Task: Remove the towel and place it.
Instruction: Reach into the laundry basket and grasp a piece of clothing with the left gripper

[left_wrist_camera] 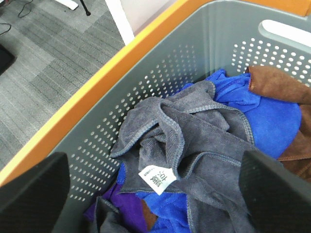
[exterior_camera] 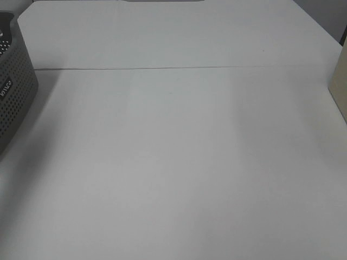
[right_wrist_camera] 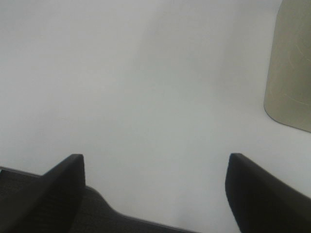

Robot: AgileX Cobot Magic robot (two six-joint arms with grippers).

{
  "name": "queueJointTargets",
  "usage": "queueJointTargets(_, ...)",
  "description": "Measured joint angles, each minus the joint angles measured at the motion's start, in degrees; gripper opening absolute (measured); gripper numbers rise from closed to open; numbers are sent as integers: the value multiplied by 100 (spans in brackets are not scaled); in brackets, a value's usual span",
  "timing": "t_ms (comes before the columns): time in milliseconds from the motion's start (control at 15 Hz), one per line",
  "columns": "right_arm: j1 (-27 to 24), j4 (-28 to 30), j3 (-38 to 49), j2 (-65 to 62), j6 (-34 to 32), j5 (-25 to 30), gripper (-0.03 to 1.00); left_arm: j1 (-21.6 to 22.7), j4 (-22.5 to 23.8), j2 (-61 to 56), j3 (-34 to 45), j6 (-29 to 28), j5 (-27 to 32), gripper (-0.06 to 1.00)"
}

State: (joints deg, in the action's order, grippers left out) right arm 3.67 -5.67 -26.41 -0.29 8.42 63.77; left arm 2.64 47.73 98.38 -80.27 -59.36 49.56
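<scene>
The towel (left_wrist_camera: 194, 141) is a dark grey terry cloth with a white label. It lies crumpled on top of the pile in the grey perforated basket (left_wrist_camera: 160, 77). My left gripper (left_wrist_camera: 155, 194) is open and empty, above the basket, with its fingers (left_wrist_camera: 34, 194) on either side of the towel and clear of it. My right gripper (right_wrist_camera: 160, 194) is open and empty over the bare white table (right_wrist_camera: 146, 87). In the exterior high view only a corner of the basket (exterior_camera: 13, 92) shows at the far left. Neither gripper shows there.
Blue (left_wrist_camera: 272, 116), brown (left_wrist_camera: 286, 85) and purple (left_wrist_camera: 126, 204) cloths lie under the towel. An orange rim runs along the top of the basket, with grey floor beyond it. A beige object (exterior_camera: 340, 81) stands at the table's right edge and shows in the right wrist view (right_wrist_camera: 291, 63).
</scene>
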Motion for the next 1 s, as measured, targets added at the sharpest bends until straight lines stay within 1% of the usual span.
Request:
queueJointTargets(133, 0, 0, 0, 0, 0, 0, 76, 0, 6, 258, -160, -183, 34, 89)
queueJointTargets(333, 0, 0, 0, 0, 0, 0, 76, 0, 52, 613, -252, -607, -17, 89)
queueJointTargets(467, 0, 0, 0, 0, 0, 0, 76, 0, 160, 865, -252, -859, -74, 89)
queueJointTargets(733, 0, 0, 0, 0, 0, 0, 76, 0, 670, 1238, -252, -1392, -74, 88)
queueJointTargets(867, 0, 0, 0, 0, 0, 0, 76, 0, 900, 1404, -252, -1564, -103, 88)
queueJointTargets(1000, 0, 0, 0, 0, 0, 0, 76, 0, 1026, 1541, -252, -1673, -132, 88)
